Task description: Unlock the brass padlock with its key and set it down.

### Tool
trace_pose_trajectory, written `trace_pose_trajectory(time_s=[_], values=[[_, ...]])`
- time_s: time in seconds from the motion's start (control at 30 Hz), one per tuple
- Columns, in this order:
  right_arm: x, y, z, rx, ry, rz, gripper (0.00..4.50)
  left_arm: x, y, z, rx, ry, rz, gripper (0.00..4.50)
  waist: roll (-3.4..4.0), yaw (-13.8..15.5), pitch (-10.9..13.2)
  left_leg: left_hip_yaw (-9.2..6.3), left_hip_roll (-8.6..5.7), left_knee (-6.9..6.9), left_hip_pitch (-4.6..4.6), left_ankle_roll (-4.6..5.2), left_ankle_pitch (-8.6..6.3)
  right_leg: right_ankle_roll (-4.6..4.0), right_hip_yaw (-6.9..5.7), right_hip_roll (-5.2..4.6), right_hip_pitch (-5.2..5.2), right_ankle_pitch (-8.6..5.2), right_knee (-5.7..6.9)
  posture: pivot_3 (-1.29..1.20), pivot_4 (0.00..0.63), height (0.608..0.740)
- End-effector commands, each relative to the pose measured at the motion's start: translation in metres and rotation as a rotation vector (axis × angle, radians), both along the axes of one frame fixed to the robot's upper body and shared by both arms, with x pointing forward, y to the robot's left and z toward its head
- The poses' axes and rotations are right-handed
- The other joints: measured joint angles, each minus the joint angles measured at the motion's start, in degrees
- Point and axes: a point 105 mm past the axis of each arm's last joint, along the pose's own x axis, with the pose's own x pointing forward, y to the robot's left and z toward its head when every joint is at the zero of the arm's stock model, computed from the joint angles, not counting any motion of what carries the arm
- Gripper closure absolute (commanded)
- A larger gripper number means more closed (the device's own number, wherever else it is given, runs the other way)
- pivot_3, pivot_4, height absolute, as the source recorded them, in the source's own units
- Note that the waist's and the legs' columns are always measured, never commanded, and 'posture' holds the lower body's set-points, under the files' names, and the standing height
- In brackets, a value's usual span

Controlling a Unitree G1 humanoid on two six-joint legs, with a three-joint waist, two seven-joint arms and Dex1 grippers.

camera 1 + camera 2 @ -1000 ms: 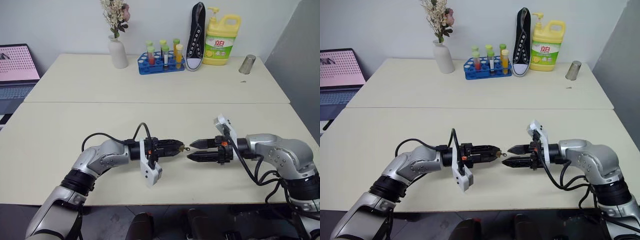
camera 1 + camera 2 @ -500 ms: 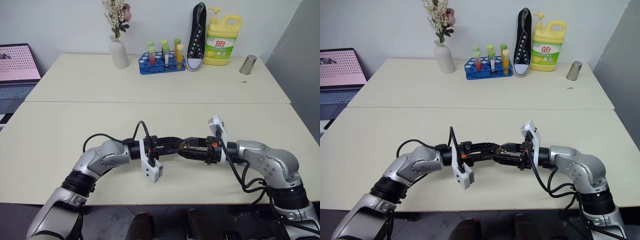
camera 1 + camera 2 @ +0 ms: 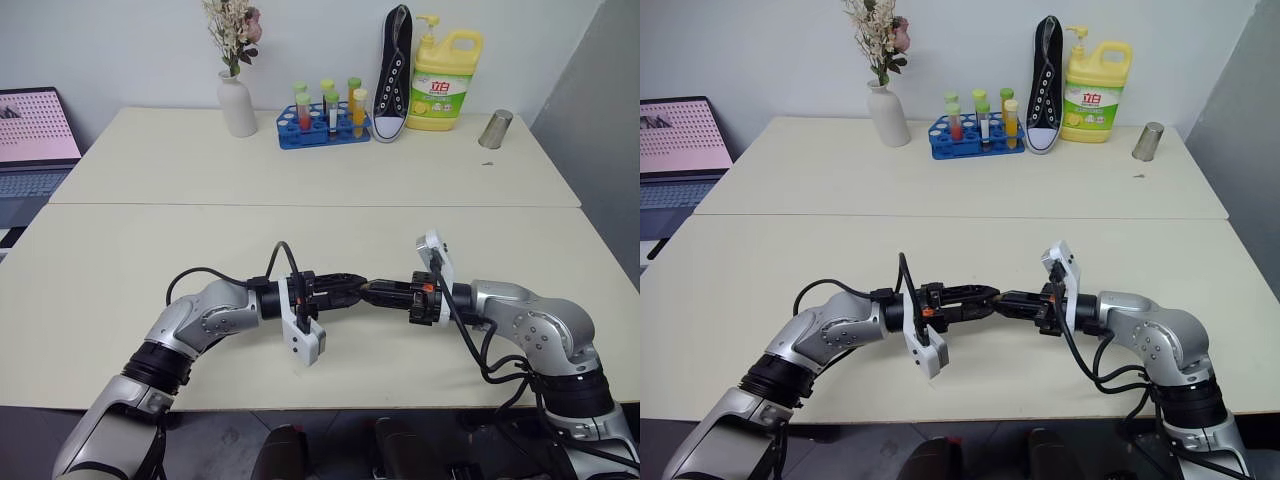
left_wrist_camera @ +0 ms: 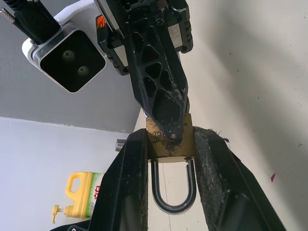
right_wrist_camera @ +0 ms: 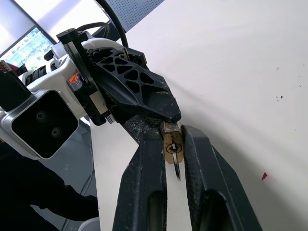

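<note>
Both grippers meet tip to tip just above the near table, at its front middle. My left gripper (image 3: 356,290) is shut on the brass padlock (image 4: 166,150). The padlock's gold body is pinched between the two fingers, and its silver shackle (image 4: 169,202) points back toward the wrist. My right gripper (image 3: 369,292) comes in from the right, and its tips pinch the padlock's key. In the right wrist view the fingers (image 5: 144,168) stand close together around the thin silvery key (image 5: 176,169), which sticks out of the padlock (image 5: 172,142).
On the far table (image 3: 420,180) stand a white vase of dried flowers (image 3: 237,105), a blue rack of test tubes (image 3: 322,125), a black sneaker (image 3: 393,75), a yellow detergent bottle (image 3: 440,85) and a metal cup (image 3: 494,129). A laptop (image 3: 30,140) sits at far left.
My right gripper moved left up to the left gripper's tips, and its open fingers closed there. The left gripper kept still with the padlock.
</note>
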Motion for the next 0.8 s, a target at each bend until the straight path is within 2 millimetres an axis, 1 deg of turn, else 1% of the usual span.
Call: trace_pose_trajectory(time_s=[0.03,0.1,0.13,0.33,0.4,0.43,0.53,0.57,0.6,0.7,0.8], values=[[-0.004,0.005,0.011,0.027,-0.052,0.042,4.36,-0.002,-0.002,0.012,-0.053,-0.029,-0.013,3.54,0.0,0.0,0.0,0.0,0.0,0.0,0.0,0.0,0.0,0.0,0.0,0.0,0.0,0.0,0.0,0.0,0.15,0.74],[-0.005,0.005,0.012,0.033,-0.052,0.05,4.36,-0.003,-0.002,0.011,-0.052,-0.027,-0.013,3.54,0.0,0.0,0.0,0.0,0.0,0.0,0.0,0.0,0.0,0.0,0.0,0.0,0.0,0.0,0.0,0.0,0.15,0.74],[-0.005,0.005,0.012,0.035,-0.052,0.053,4.36,-0.004,-0.002,0.008,-0.035,-0.009,-0.022,3.54,0.0,0.0,0.0,0.0,0.0,0.0,0.0,0.0,0.0,0.0,0.0,0.0,0.0,0.0,0.0,0.0,0.15,0.74],[-0.005,0.005,0.014,0.042,-0.056,0.061,4.36,-0.006,0.001,0.009,-0.048,0.006,-0.023,3.54,0.0,0.0,0.0,0.0,0.0,0.0,0.0,0.0,0.0,0.0,0.0,0.0,0.0,0.0,0.0,0.0,0.15,0.74],[-0.004,0.005,0.014,0.041,-0.06,0.06,4.36,-0.008,0.002,0.012,-0.076,0.023,-0.027,2.79,0.0,0.0,0.0,-0.01,0.0,0.0,0.0,0.0,0.0,0.0,-0.01,0.0,0.0,0.0,0.0,0.0,0.15,0.74],[-0.003,0.004,0.014,0.039,-0.062,0.059,4.36,-0.009,0.002,0.012,-0.071,0.03,-0.035,2.54,0.0,0.0,0.0,0.0,0.01,0.0,0.0,0.0,0.0,0.0,-0.01,0.0,0.0,0.0,0.0,0.0,0.15,0.74],[-0.001,0.002,0.014,0.036,-0.067,0.052,4.36,-0.013,0.004,0.011,-0.048,0.018,-0.047,1.56,0.0,0.0,0.0,-0.01,0.01,0.0,0.0,0.0,0.0,0.0,-0.01,0.0,0.0,0.0,0.0,0.0,0.15,0.74],[0.0,0.001,0.015,0.033,-0.073,0.046,4.36,-0.015,0.005,0.012,-0.045,0.01,-0.051,1.17,0.0,0.0,0.0,-0.01,0.01,0.0,0.0,0.0,0.0,0.0,-0.01,0.0,0.0,0.0,0.0,0.0,0.15,0.74],[0.003,0.0,0.015,0.03,-0.079,0.038,4.36,-0.016,0.006,0.013,-0.044,0.003,-0.052,0.9,0.0,0.0,0.0,-0.01,0.0,0.0,0.0,0.0,0.0,0.0,0.0,0.0,0.0,0.0,0.0,0.0,0.15,0.74],[0.011,-0.005,0.017,0.019,-0.099,0.012,4.36,-0.021,0.007,0.019,-0.08,0.006,-0.052,0.84,0.0,-0.01,0.0,0.0,0.0,0.0,0.01,0.0,0.0,0.0,0.01,0.0,0.0,0.0,0.0,0.0,0.15,0.74],[0.02,-0.013,0.02,-0.002,-0.13,-0.015,4.36,-0.028,0.008,0.026,-0.125,0.046,-0.055,0.84,0.0,-0.03,0.0,0.02,0.01,0.0,0.01,0.0,0.0,0.0,0.02,-0.01,0.0,0.0,0.0,0.0,0.15,0.74]])
